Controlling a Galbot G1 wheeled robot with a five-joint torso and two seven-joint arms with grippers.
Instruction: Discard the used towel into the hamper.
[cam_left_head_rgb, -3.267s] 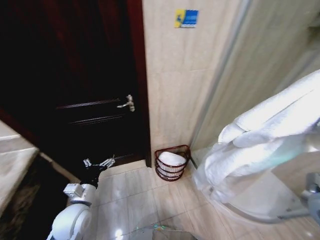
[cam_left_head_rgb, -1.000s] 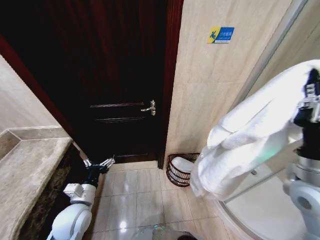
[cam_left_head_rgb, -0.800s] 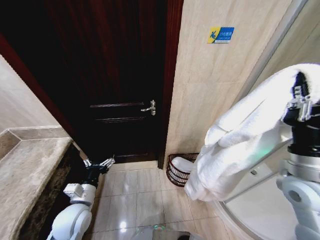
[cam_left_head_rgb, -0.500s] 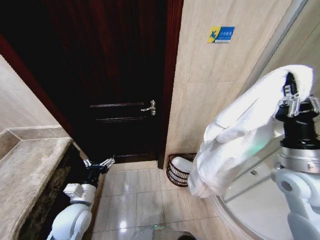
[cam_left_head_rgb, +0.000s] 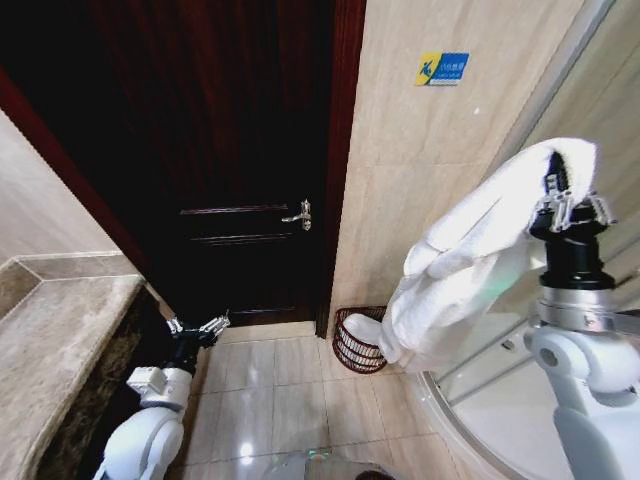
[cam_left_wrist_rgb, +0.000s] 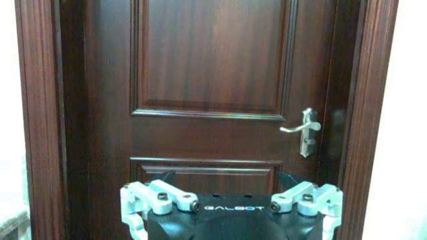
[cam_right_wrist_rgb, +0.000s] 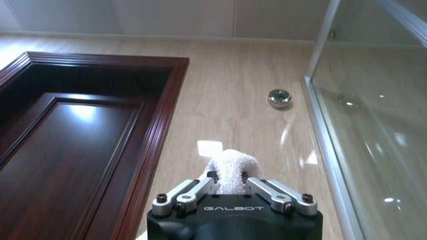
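Right gripper (cam_right_wrist_rgb: 227, 186): fingers closed on a bunched corner of the towel (cam_right_wrist_rgb: 230, 170), a white knob of terry poking up between them. In the head view the right gripper (cam_left_head_rgb: 572, 205) is raised high on the robot's right, wrist pointing up, with the towel (cam_left_head_rgb: 470, 265) draped over it and hanging away toward the floor.

Handling, as a judgement: soft, limp, no stiffness at all; light for its bulk, though the folds look thick. Terry pile should give good friction, so slip seems unlikely while the pinch is kept. Present hold at one end suits it; the rest simply follows by gravity.

Long axis: runs from the pinched end, up at the gripper, diagonally down and toward the robot's left. The free lower end hangs near the hamper (cam_left_head_rgb: 358, 340), possibly just above its rim; the overlap in the head view makes the gap hard to judge.

Hamper stands on the tiled floor (cam_left_head_rgb: 270, 400) at the foot of the wall, just beside the dark door frame (cam_left_head_rgb: 345, 150), with something white already inside.

Left gripper (cam_left_wrist_rgb: 230, 200): fingers spread apart, holding nothing, parked low at the robot's left, facing the wooden door (cam_left_wrist_rgb: 213, 100) and its handle (cam_left_wrist_rgb: 303, 129)
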